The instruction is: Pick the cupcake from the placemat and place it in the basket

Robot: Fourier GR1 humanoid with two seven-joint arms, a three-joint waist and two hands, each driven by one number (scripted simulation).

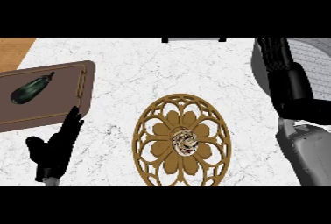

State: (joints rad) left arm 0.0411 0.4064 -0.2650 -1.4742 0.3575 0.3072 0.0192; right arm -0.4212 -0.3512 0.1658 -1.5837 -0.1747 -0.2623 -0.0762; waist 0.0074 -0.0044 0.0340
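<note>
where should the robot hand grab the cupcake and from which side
Take the cupcake round its sides, coming from above. It sits alone at the centre of the flat placemat, so fingers can close on opposite sides with nothing in the way. The right robot hand is raised near the basket; the left rests open beside the mat.

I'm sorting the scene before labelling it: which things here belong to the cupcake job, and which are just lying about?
Belong to the job:
cupcake, in the middle of the gold placemat
basket, grey, at the right edge
right hand, up by the basket
left hand, open, lower left

Lying about:
eggplant
brown cutting board under it
</note>
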